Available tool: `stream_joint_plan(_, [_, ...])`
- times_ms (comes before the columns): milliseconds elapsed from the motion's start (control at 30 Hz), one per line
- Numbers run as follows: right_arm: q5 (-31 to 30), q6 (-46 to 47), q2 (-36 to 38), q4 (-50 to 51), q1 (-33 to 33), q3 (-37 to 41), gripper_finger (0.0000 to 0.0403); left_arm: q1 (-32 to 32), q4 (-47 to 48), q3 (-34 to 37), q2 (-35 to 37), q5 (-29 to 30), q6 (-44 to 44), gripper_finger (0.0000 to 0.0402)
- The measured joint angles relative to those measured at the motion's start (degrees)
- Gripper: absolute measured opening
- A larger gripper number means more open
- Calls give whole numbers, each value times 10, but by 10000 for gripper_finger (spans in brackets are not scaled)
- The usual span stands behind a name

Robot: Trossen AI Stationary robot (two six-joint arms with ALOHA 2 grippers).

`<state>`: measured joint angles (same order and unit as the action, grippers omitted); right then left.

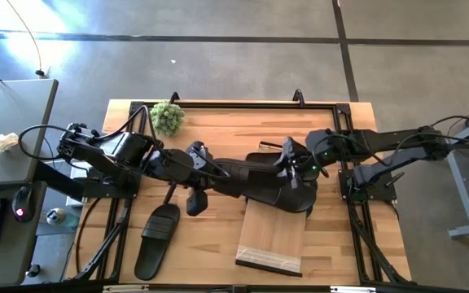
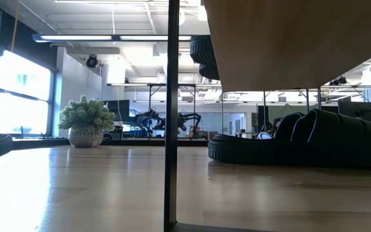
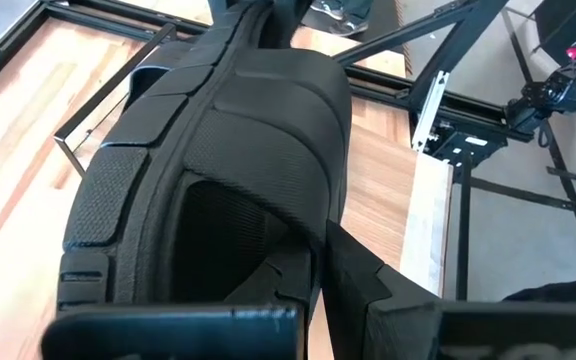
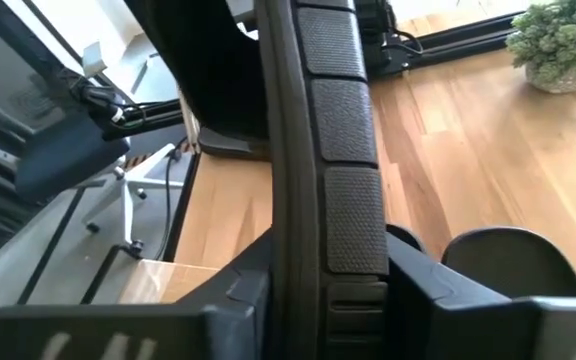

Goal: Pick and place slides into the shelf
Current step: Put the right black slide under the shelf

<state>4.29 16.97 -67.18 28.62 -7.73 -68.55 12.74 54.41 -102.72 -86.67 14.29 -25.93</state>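
One black slide (image 1: 293,195) is held up in the air above the shelf's far end, between both grippers. The low view shows another slide (image 2: 288,140) down at table level beyond the shelf's dark leg (image 2: 171,116). My left gripper (image 1: 217,182) reaches it from the table's left and is shut on it. My right gripper (image 1: 296,172) comes from the right and is also shut on it. The shelf (image 1: 271,240) is a light-wood plank near the table's near edge. A second slide (image 1: 157,240) lies sole-down on the tabletop to the left, touched by nothing. My left gripper pinches the slide by the edge of its wide strap (image 3: 313,245), at the strap's opening, coming at a downward slant from the table's left. Its fingers (image 3: 388,300) stand close on either side of that edge. The slide's bottom (image 2: 237,158) is well clear of the table. My right gripper pinches the slide's ribbed side wall (image 4: 353,250) between its two fingers (image 4: 423,295), coming from the table's right. The wall runs straight out between the fingers, along them. The slide stands on edge in this view.
A small potted plant (image 1: 168,117) stands at the table's far left. A dark frame (image 1: 234,104) borders the tabletop. The shelf's plank (image 2: 301,38) hangs over the near right part of the low view. Bare wood lies between the second slide and the shelf.
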Motion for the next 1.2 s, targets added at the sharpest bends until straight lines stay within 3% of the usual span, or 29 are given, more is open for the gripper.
stream_joint_plan(200, [-12, -6, 0, 5, 0, 0, 51, 0, -4, 0, 0, 0, 0, 18])
stream_joint_plan(600, [-43, -6, 11, 30, 7, 0, 48, -1, -5, 0, 4, 5, 2, 116])
stream_joint_plan(900, [-74, 9, 67, 55, 7, 1, 46, 0, -2, -31, 29, 19, 20, 163])
stream_joint_plan(1200, [-183, 8, 155, 34, 6, 1, 46, 0, -4, -139, 34, 130, 95, 172])
